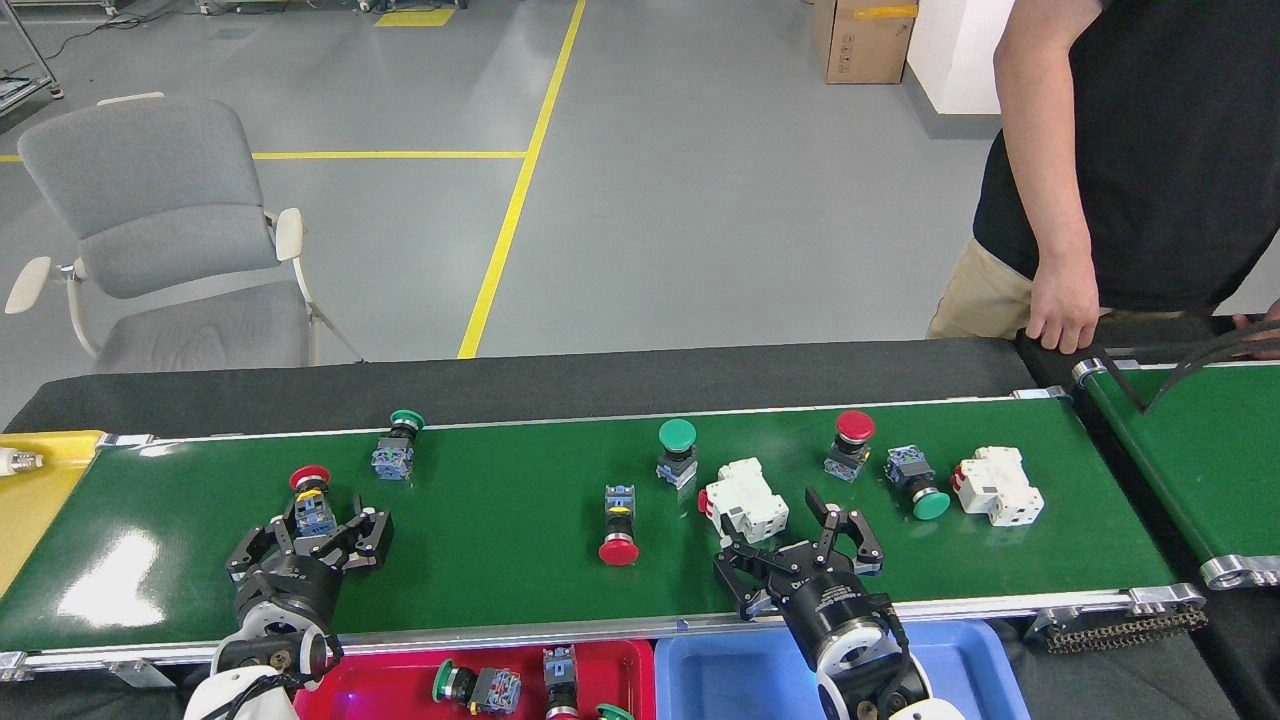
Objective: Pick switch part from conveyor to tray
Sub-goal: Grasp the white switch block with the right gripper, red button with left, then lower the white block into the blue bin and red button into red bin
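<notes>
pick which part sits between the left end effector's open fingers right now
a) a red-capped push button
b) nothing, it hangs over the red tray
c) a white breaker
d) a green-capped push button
a: the left end effector is spread open on the conveyor around the red-capped push button, whose blue body lies between the fingers.

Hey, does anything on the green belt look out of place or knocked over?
Nothing looks damaged or spilled. The switches lie scattered at mixed angles on the glossy green conveyor: the red mushroom pushbutton lies flat, the green-capped pushbutton stands upright.
</notes>
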`<state>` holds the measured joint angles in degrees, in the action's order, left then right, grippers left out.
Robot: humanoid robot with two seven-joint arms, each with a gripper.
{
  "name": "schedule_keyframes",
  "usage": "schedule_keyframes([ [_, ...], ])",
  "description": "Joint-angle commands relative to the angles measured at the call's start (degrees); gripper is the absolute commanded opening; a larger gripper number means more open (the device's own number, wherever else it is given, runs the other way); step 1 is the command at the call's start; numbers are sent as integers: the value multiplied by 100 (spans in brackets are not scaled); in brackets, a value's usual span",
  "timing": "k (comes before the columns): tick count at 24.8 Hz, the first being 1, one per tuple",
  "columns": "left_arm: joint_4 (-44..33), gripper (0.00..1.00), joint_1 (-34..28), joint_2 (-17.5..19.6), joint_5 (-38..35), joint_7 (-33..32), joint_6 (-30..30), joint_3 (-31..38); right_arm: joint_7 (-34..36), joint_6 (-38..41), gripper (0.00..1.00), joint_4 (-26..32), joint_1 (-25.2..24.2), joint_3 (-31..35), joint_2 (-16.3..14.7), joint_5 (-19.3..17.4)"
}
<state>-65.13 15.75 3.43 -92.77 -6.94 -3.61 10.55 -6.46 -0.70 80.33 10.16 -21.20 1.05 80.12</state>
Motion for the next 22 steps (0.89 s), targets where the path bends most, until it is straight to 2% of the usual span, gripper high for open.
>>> schedule_keyframes([
  [1, -70, 13, 51, 52, 23, 237, 10, -18, -4, 113, 100, 36, 100, -16, 54, -14],
  [4, -184, 10, -19, 17, -4, 254, -245, -123, -4, 105, 100, -79, 109, -33, 71, -14],
  [7, -1098, 12, -529, 8, 5, 245, -1247, -431, -30, 43, 100, -272, 162, -24, 124, -14],
  [9, -2081, 25, -1267, 43, 5, 245, -2415, -580, -30, -27, 100, -412, 267, -16, 168, -23],
  [10, -2530, 36, -1618, 26, -4, 245, -2898, -580, -30, -80, 95, -492, 302, -24, 194, -23],
  [11, -2847, 53, -1909, 26, -4, 237, -3189, -580, -30, -106, 87, -536, 338, -24, 221, -14],
  [12, -3181, 85, -2243, -27, -4, 237, -3392, -580, -30, -89, 70, -580, 382, -33, 238, 3],
  [13, -3436, 100, -2559, -97, -4, 245, -3409, -615, -39, -80, 50, -597, 417, -42, 238, 21],
  [15, -3612, 100, -2876, -168, -4, 245, -3418, -624, -57, -89, 22, -606, 434, -103, 212, 30],
  [17, -3630, 100, -2973, -211, -4, 245, -3409, -563, -118, -89, 5, -597, 434, -121, 194, 30],
  [18, -3630, 100, -2973, -211, -4, 245, -3365, -501, -118, -80, 2, -597, 425, -121, 185, 21],
  [21, -3621, 100, -2990, -229, -4, 263, -3066, 61, -92, -62, 2, -509, 373, -121, 185, 12],
  [22, -3621, 100, -2990, -291, -4, 263, -2786, 377, -48, -62, 2, -352, 346, -121, 185, 3],
])
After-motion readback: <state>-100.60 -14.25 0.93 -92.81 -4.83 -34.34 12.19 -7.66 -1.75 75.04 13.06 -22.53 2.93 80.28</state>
